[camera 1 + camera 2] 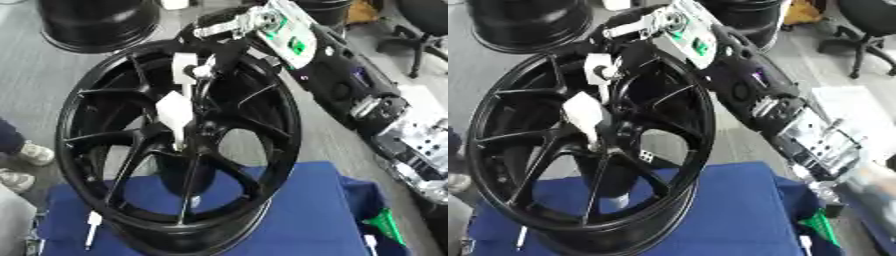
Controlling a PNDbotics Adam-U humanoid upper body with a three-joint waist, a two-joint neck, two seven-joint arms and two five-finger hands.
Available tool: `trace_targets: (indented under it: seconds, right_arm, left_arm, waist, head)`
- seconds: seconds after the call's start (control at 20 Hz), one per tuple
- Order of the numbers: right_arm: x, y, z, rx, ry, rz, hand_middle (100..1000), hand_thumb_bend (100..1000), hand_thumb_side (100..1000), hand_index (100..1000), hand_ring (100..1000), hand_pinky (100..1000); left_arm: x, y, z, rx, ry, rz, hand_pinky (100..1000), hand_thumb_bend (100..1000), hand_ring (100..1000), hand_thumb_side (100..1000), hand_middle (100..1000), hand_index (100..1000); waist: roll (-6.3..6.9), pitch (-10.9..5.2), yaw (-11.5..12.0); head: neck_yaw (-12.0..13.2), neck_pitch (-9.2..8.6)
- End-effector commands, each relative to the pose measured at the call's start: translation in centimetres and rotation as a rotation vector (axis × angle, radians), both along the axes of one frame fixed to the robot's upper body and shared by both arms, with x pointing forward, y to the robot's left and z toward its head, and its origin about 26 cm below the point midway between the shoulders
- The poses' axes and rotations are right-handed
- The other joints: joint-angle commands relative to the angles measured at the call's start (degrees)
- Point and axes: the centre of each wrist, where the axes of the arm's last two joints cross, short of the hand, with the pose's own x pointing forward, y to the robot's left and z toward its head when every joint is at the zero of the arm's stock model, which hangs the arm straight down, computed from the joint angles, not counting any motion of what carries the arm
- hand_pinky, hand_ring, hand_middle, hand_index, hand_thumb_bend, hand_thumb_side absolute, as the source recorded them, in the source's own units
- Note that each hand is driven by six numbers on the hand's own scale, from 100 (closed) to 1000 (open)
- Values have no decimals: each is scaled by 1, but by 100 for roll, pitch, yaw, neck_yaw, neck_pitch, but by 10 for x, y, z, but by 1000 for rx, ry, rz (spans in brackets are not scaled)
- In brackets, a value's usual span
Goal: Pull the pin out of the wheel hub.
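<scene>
A large black wheel hub (175, 145) is seen lying nearly flat, face up, its lower rim resting on a table covered with a blue cloth (306, 215). The hub is set toward the left and near edge of that table, and thin spokes are seen running from its centre to the rim.

The right arm (350, 85) is brought in from the upper right and is stretched across the top of the hub. The right hand (206, 62) is placed over the upper spokes, close above the centre, its dark fingers pointed down into the wheel. Whether the fingers are closed on anything cannot be told, since they are lost against the black spokes.

A white, slender piece (175, 112) is seen at the hub's centre, just below the hand; it may be the pin, though this cannot be settled. A small white object (92, 222) is seen lying on the cloth near the left near corner, and a green object (385, 222) near the right edge.

The left hand is not shown in either view.
</scene>
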Motion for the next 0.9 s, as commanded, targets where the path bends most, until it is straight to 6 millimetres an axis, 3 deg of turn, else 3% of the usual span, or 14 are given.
trace_targets:
  seconds: [0.05,0.4,0.55,0.65,0.9]
  right_arm:
    - [-1,2,13,-48,-39,8,852,100,668,961,886,842]
    - [0,2,9,-90,-59,-12,723,100,605,947,850,832]
    - [0,0,9,-90,-77,-17,613,100,483,942,816,822]
    - [0,-1,8,-85,-88,-18,548,100,270,933,788,813]
    - [0,-2,12,-29,-131,-17,433,100,255,902,734,789]
  left_arm:
    - [2,0,6,7,-19,-8,653,330,558,753,553,756]
    - [2,0,7,5,-21,-9,652,332,558,752,553,756]
    - [2,0,8,3,-24,-9,652,332,558,752,553,756]
    - [2,0,8,2,-25,-8,653,333,558,752,553,756]
    - [2,0,8,1,-24,-9,653,334,559,751,553,756]
  waist:
    - [32,-107,13]
    - [35,-91,33]
    - [35,-86,39]
    - [35,-85,39]
    - [34,-91,32]
  head:
    - [-28,-57]
    - [-66,-70]
    - [-78,-77]
    - [-88,-83]
    - [-97,-86]
